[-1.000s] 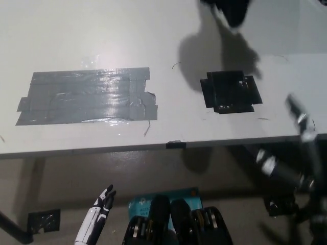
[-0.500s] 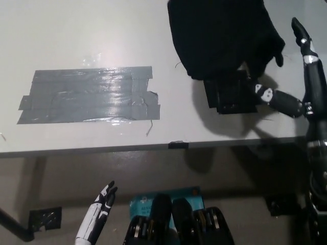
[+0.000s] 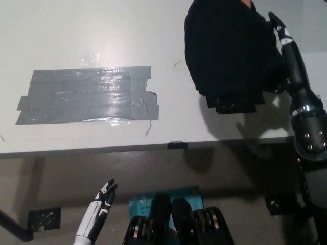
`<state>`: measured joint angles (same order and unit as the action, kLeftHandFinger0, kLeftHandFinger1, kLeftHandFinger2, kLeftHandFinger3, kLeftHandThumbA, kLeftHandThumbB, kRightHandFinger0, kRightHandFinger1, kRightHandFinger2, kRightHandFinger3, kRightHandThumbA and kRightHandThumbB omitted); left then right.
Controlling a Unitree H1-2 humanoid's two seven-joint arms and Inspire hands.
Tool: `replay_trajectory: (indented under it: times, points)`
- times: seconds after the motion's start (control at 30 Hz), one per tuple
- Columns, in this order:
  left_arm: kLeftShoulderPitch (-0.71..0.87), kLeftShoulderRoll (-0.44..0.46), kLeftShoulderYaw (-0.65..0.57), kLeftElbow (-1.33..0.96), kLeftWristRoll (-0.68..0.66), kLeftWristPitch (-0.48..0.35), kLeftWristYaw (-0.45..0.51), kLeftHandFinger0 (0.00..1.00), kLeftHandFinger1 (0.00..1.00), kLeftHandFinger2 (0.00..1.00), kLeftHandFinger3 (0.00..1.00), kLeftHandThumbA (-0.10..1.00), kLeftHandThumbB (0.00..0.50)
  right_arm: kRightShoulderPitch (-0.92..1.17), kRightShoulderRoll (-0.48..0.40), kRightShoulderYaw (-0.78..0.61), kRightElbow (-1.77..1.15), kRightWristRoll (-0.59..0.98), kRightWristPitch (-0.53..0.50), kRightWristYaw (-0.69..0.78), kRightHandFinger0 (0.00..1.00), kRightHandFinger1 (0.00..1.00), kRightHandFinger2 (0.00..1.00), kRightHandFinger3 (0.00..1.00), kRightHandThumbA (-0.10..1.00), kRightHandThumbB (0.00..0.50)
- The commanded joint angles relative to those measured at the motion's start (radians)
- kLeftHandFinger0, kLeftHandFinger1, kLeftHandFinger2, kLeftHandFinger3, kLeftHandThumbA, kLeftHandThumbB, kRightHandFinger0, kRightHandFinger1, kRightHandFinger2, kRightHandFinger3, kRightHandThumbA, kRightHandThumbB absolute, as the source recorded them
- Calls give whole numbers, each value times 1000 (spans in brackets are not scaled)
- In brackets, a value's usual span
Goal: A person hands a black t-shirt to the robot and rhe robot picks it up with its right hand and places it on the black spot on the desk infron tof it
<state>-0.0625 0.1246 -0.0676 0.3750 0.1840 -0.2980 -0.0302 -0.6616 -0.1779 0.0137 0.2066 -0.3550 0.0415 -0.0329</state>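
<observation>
Over the black spot (image 3: 235, 106), the right hand (image 3: 286, 46) touches the black t-shirt (image 3: 230, 48); grip unclear.

Right arm raised, left hand low

The black right hand (image 3: 284, 48) reaches up the right side, fingers extended; the white left hand (image 3: 102, 199) hangs low, fingers apart.

A black t-shirt (image 3: 230, 48) hangs over the black spot (image 3: 234, 104) on a white worktop (image 3: 102, 30). The black right hand (image 3: 286, 46) touches the shirt's right edge. The white left hand (image 3: 99, 206) rests below the worktop edge.
</observation>
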Motion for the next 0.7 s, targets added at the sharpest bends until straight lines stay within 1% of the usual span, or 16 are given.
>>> replay_trajectory:
  times: [0.0, 0.03, 0.07, 0.1, 0.13, 0.17, 0.2, 0.27, 0.3, 0.33, 0.4, 0.43, 0.57, 0.67]
  points:
    - [-18, 5, 5, -13, -4, -22, 13, 1000, 1000, 1000, 1000, 1000, 500, -118, 25, -41, 70, 32, -154, -128, 1000, 1000, 1000, 1000, 566, 411]
    - [-19, 5, 4, -13, -5, -25, 12, 1000, 1000, 1000, 1000, 1000, 500, -132, 32, -48, 98, 12, -185, -183, 921, 979, 1000, 1000, 440, 383]
    - [-19, 5, 3, -20, 1, -18, 14, 1000, 1000, 1000, 1000, 1000, 500, -154, 39, -49, 134, -48, -222, -285, 406, 504, 666, 732, 93, 311]
    - [-20, 6, 2, -27, 5, -11, 13, 1000, 1000, 1000, 1000, 1000, 500, -167, 40, -48, 153, -90, -248, -350, 112, 273, 491, 544, -70, 221]
    - [-22, 6, 1, -29, 5, -9, 12, 1000, 1000, 1000, 1000, 1000, 500, -175, 38, -44, 160, -111, -257, -381, 4, 225, 572, 556, -99, 205]
    - [-26, 8, 1, -28, 6, -11, 11, 1000, 1000, 1000, 1000, 1000, 500, -185, 37, -41, 169, -135, -271, -420, 1, 250, 646, 603, -100, 187]
    - [-29, 11, 0, -25, 9, -17, 12, 1000, 1000, 1000, 1000, 1000, 500, -187, 37, -42, 171, -136, -284, -429, 0, 304, 762, 746, -100, 160]
    - [-33, 14, 0, -23, 11, -20, 12, 1000, 1000, 1000, 1000, 1000, 500, -185, 37, -42, 169, -134, -295, -433, 0, 337, 801, 809, -100, 149]
    - [-37, 15, 0, -25, 10, -16, 9, 1000, 1000, 1000, 1000, 1000, 500, -180, 39, -47, 167, -117, -318, -429, 6, 365, 822, 813, -100, 160]
    - [-39, 15, -1, -25, 16, -16, 13, 1000, 1000, 1000, 1000, 1000, 500, -177, 40, -49, 163, -107, -318, -423, 24, 379, 831, 816, -100, 171]
    - [-41, 16, -1, -25, 18, -14, 13, 1000, 1000, 1000, 1000, 1000, 500, -173, 35, -44, 160, -117, -309, -428, 31, 387, 840, 832, -100, 175]
    - [-42, 17, -2, -28, 21, -10, 13, 1000, 1000, 1000, 1000, 1000, 500, -174, 32, -43, 170, -116, -317, -432, 48, 419, 870, 853, -100, 179]
    - [-42, 15, -1, -35, 14, -2, 8, 1000, 1000, 1000, 1000, 1000, 500, -190, 14, -39, 209, -109, -337, -433, 28, 422, 887, 881, -100, 174]
    - [-49, 15, 0, -40, 11, 4, 5, 1000, 1000, 1000, 1000, 1000, 500, -217, -5, -26, 243, -138, -306, -443, 32, 454, 935, 944, -100, 164]
